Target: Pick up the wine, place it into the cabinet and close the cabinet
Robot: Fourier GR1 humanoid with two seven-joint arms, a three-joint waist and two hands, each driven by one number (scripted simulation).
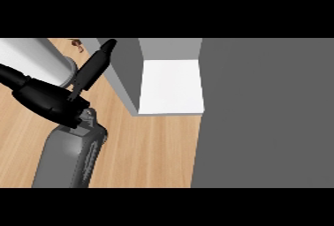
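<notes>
Nearest me, one grey forearm (68,159) comes up from the lower left over the wooden floor (153,150). I take it as the left arm. Its black left hand (49,100) sits above the wrist, with one straight finger (91,70) stretched up toward the cabinet's grey wall (124,73). I can't tell if it holds anything. Behind the hand, a pale grey rounded shape (36,57) shows at the upper left; unclear what it is. Farther back, the cabinet (171,48) stands open, white floor (171,86) visible inside. A big grey panel (267,114) fills the right. I can't make out the wine anywhere.
</notes>
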